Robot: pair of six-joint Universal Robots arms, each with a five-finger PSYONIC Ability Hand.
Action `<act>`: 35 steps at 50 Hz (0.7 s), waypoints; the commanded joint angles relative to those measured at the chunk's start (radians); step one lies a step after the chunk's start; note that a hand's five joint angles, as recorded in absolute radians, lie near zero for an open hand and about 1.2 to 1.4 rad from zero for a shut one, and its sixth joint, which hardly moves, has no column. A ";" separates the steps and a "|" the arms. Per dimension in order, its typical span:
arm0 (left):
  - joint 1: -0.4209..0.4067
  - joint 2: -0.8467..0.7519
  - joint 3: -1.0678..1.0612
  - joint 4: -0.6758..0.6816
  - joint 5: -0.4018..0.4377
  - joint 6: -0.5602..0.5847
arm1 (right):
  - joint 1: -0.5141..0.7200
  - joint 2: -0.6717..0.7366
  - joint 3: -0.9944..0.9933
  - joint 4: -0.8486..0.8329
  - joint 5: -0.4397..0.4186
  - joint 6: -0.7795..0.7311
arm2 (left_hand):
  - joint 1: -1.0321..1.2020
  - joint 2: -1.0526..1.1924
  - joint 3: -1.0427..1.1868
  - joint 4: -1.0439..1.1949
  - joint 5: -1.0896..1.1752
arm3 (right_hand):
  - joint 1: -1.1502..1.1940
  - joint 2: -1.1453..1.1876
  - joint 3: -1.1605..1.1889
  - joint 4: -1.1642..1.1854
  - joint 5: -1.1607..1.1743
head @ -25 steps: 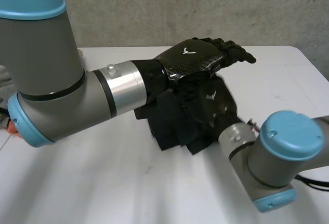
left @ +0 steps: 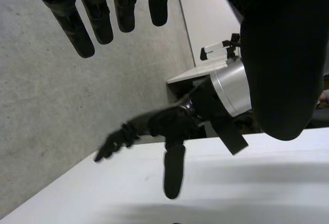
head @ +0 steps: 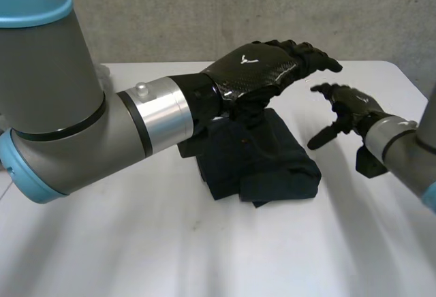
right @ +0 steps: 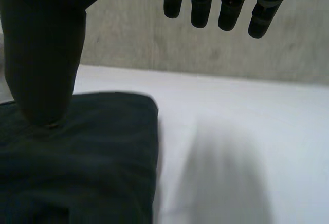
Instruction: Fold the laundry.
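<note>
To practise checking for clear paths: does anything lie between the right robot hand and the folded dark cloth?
Nothing visible does. Just bare white table separates the right robot hand from the dark cloth.

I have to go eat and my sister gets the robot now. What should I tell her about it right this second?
Left hand: open, holding nothing, above the far side of the dark folded fabric bundle.
Right hand: open, holding nothing, over the white table beside the bundle, apart from it.
Done: the cloth lies folded into a compact block mid-table.
Left: its near edge looks uneven, with a flap poking out; that probably needs tidying.
</note>
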 commanded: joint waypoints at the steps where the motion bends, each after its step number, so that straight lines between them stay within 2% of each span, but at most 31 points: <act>1: 0.006 -0.004 0.016 0.009 0.002 -0.025 | -0.053 0.086 0.039 -0.044 -0.113 -0.077 | -0.007 -0.028 -0.032 -0.028 -0.044 | -0.017 -0.004 -0.006 -0.006 -0.022; 12: -0.005 -0.028 0.048 -0.003 0.000 -0.020 | -0.024 0.172 0.059 -0.143 -0.151 -0.140 | -0.007 -0.028 -0.032 -0.028 -0.044 | -0.017 -0.004 -0.006 -0.006 -0.022; 30: -0.006 -0.025 0.042 -0.003 -0.004 -0.017 | 0.026 0.259 0.026 -0.158 -0.167 -0.187 | -0.007 -0.028 -0.032 -0.028 -0.044 | -0.011 0.002 0.000 0.000 -0.016; 34: -0.006 -0.021 0.039 -0.001 -0.004 -0.017 | 0.033 0.274 0.011 -0.163 -0.165 -0.201 | -0.007 -0.028 -0.032 -0.028 -0.044 | 0.129 0.142 0.140 0.140 0.124; 35: -0.006 -0.021 0.038 0.000 -0.004 -0.017 | 0.035 0.285 -0.003 -0.160 -0.164 -0.204 | -0.007 -0.028 -0.032 -0.028 -0.044 | 0.319 0.332 0.330 0.330 0.313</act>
